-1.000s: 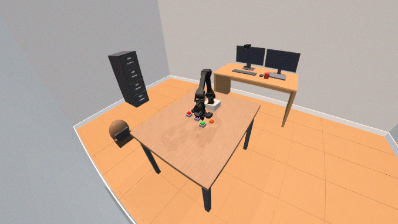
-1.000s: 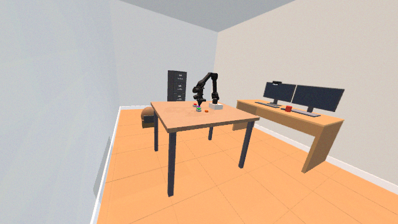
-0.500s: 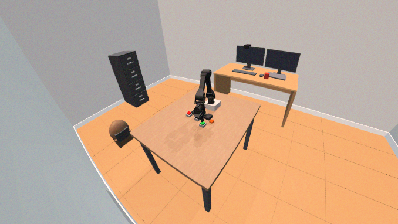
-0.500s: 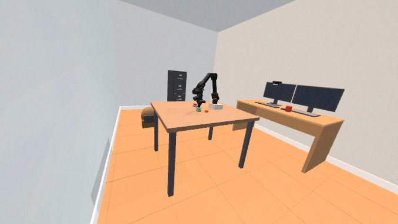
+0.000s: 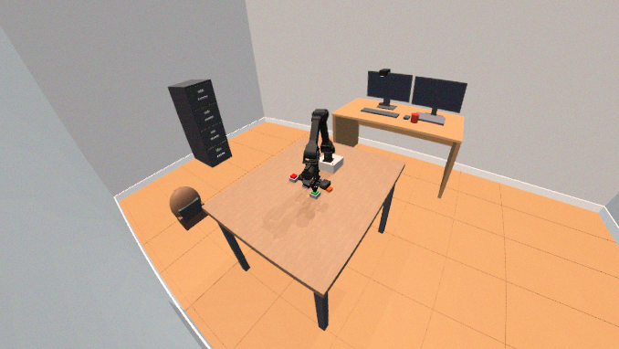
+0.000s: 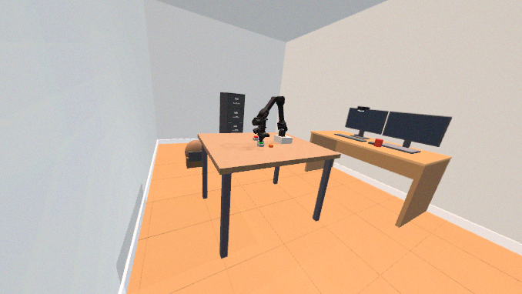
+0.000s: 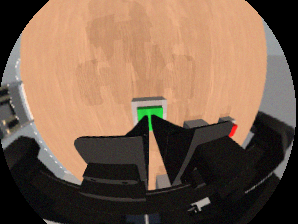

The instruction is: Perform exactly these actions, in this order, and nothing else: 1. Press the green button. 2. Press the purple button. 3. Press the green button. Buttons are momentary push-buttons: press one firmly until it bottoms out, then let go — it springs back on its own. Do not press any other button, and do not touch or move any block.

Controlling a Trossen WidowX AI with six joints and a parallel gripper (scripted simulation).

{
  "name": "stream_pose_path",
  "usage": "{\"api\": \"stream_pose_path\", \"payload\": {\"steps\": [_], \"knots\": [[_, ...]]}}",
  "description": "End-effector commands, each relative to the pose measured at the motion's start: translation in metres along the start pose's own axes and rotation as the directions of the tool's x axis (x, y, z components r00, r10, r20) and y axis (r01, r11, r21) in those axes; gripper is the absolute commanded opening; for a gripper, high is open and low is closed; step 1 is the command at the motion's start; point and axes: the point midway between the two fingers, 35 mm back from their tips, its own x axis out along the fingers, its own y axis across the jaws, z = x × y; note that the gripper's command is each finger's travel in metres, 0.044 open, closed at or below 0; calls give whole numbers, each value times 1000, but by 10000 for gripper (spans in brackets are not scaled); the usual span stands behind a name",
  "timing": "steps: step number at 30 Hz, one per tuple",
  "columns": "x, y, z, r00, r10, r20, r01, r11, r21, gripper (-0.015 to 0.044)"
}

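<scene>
Arm (image 5: 319, 132) folded steeply down, end effector (image 7: 154, 137) with fingers together, empty, directly over green button (image 7: 149, 108).
</scene>
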Motion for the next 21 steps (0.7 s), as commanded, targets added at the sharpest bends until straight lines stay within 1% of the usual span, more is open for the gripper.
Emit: {"api": "stream_pose_path", "payload": {"steps": [1, 17, 20, 21], "knots": [[3, -2, -3, 1000, -8, -10, 8, 1000, 1, 20], [3, -2, -3, 1000, -8, -10, 8, 1000, 1, 20], [-26, -1, -2, 1000, -7, -9, 7, 1000, 1, 20], [-30, -1, -2, 1000, -7, -10, 8, 1000, 1, 20]]}}
